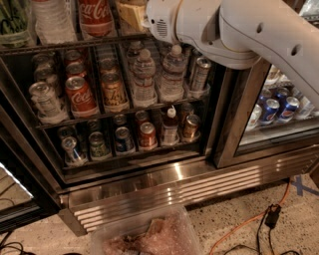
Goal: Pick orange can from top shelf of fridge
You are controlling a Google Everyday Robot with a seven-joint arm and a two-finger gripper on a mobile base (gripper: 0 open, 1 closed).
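Observation:
The fridge (164,174) stands open at the left, and its wire shelves show. An orange can (113,92) with a coppery gold body stands in the row under the uppermost visible shelf rail (75,44), beside a red Coca-Cola can (79,95). My white arm reaches in from the right. My gripper (143,19) is at the top edge of the view, above that rail, where the frame edge cuts off something tan-gold. I cannot tell what that tan-gold shape is.
Water bottles (144,77) stand to the right of the orange can. Several small cans (147,135) fill the lower shelf. Blue cans (279,107) sit behind the shut right glass door. Below are a ribbed steel grille (199,191), a clear plastic bin (149,236) and an orange cable (249,221) on the floor.

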